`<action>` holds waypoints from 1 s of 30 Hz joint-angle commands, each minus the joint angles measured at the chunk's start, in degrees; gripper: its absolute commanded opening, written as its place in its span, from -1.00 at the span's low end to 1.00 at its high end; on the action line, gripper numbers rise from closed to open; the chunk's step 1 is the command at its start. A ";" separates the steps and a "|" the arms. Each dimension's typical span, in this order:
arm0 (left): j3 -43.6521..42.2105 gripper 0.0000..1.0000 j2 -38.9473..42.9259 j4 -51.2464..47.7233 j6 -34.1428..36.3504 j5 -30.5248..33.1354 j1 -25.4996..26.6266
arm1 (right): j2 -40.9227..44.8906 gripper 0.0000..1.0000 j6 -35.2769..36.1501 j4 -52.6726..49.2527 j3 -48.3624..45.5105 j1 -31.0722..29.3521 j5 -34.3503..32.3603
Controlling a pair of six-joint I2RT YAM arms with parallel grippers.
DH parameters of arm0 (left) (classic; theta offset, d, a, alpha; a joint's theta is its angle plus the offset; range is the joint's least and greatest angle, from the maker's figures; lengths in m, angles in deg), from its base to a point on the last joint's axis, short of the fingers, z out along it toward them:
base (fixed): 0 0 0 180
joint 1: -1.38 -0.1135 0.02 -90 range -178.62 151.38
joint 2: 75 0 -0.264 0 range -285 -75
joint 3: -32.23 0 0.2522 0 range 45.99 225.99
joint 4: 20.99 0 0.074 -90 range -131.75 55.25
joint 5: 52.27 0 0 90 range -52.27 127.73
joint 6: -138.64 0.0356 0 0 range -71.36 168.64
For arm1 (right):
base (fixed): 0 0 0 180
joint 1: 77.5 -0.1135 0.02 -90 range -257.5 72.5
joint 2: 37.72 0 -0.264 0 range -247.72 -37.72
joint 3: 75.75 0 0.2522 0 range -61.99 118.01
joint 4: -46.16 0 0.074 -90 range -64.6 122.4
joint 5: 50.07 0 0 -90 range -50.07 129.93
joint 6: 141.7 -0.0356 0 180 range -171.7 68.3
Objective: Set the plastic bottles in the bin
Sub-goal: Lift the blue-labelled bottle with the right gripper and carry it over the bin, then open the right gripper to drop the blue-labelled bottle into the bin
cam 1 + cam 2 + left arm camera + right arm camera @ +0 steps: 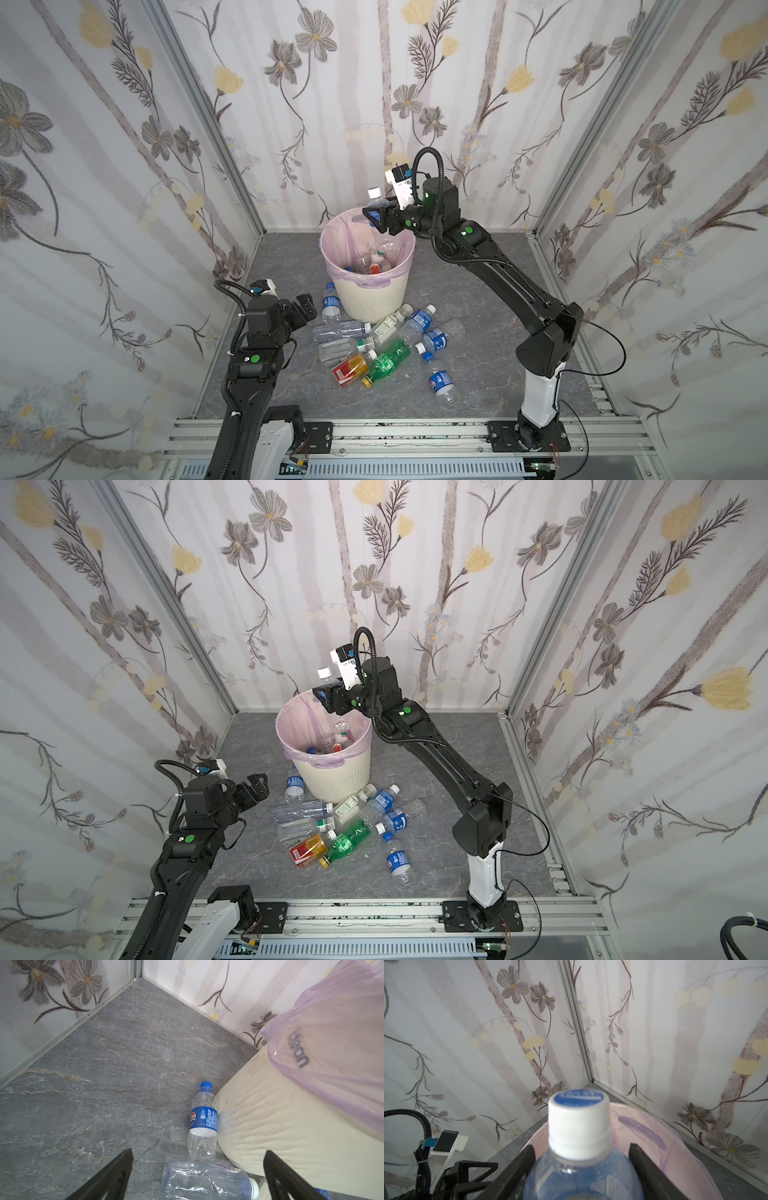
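The right end effector (377, 215) hangs over the bin (365, 301) at the rim's 12 o'clock, with a white-capped clear bottle (375, 193) upright between its fingers. In the right wrist view this bottle fills the foreground out of focus, and its lower body is cut off by the frame edge. The black fingers (525, 1159) flank its shoulders, but I cannot tell whether they press on it or stand just clear. In both top views the end effector covers most of the bottle's body, so only the cap and neck show plainly.

The left end effector (303, 306) hovers at the bin's 8 o'clock, fingers wide apart and holding nothing. The left wrist view shows only the finger ends.

Inside the pink-lilac liner (345, 239) several binned bottles (374, 262) overlap, and their number is hard to make out. A blue-labelled Pepsi bottle (203, 1120) lies on the grey tabletop (478, 365) against the bin's wall at 7 o'clock. At 6 o'clock a heap of bottles (386, 326) overlaps, with a green bottle (388, 360) and an amber bottle with a red label (351, 369) on its near side. A lone blue-labelled bottle (441, 382) lies apart at 5 o'clock. In the left wrist view a crumpled clear bottle (207, 1182) is cut off by the frame edge.
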 commanded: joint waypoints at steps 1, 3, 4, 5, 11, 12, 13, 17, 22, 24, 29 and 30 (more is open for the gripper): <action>-0.01 1.00 -1.08 0.34 -0.37 -1.27 -0.09 | -0.33 0.50 0.94 -0.10 0.25 -0.08 -1.18; 0.01 1.00 -1.20 0.34 -0.29 -1.67 -0.06 | -0.23 0.53 1.08 -0.71 0.11 -0.09 -1.55; 0.01 1.00 -1.11 0.34 -0.29 -1.62 -0.07 | -0.16 0.54 1.09 -1.06 0.09 -0.10 -1.66; -0.07 1.00 -0.92 0.34 -0.29 -1.45 -0.01 | -0.14 0.55 1.32 -1.43 0.10 -0.09 -1.81; -0.05 1.00 -0.92 0.34 -0.37 -1.27 0.01 | 2.50 0.57 2.38 -2.08 -3.10 -0.18 -3.76; -0.08 1.00 -1.06 0.34 -0.30 -1.39 -0.05 | 3.88 0.58 2.67 -1.05 -5.19 -0.23 -4.08; -0.08 1.00 -1.32 0.34 -0.29 -1.48 -0.08 | 5.38 0.60 2.89 0.13 -7.44 -0.09 -4.49; 0.13 0.98 -2.11 0.37 -0.29 -1.91 -0.01 | 11.74 0.64 3.71 4.09 -16.71 0.35 -6.01; 1.09 0.97 -3.62 0.34 -0.96 -3.47 -0.04 | 20.16 0.66 3.71 8.55 -29.01 2.43 -7.10; 1.85 0.95 -5.40 0.45 -1.47 -3.91 0.00 | 23.37 0.67 3.43 10.48 -33.62 3.66 -7.29; 4.72 0.93 -12.86 0.43 -0.93 -8.00 0.21 | 31.91 0.68 2.25 14.88 -43.77 7.11 -7.41; 5.50 0.92 -14.37 0.43 -0.26 -8.62 0.17 | 33.54 0.70 1.94 15.85 -45.67 7.87 -7.59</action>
